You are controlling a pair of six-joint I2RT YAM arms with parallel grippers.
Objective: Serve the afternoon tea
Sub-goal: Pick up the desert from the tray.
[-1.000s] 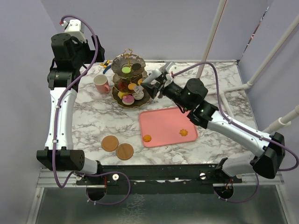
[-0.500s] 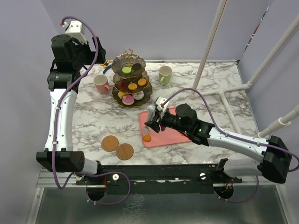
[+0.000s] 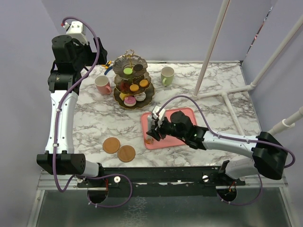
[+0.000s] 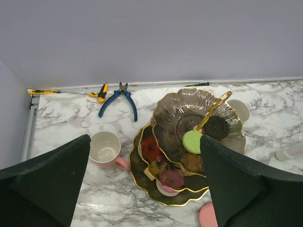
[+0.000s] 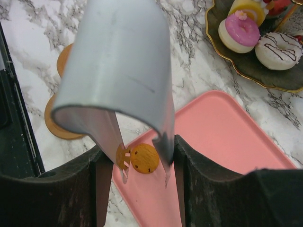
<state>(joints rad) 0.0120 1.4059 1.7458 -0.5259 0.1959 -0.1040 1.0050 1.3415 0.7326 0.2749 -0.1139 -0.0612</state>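
Bright, even overhead light, soft shadows beneath the right pincer point(image 3: 150, 135).

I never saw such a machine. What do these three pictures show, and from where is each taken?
Two robot arms stand at a table. One picture looks down from above; the other two come from cameras on the wrists. On the table: a stand with toy pastries, a pink mug, a green mug, two coasters, pliers, a pink tray. The left gripper is open, empty. The right gripper is open, its fingers either side of a cookie on the tray.
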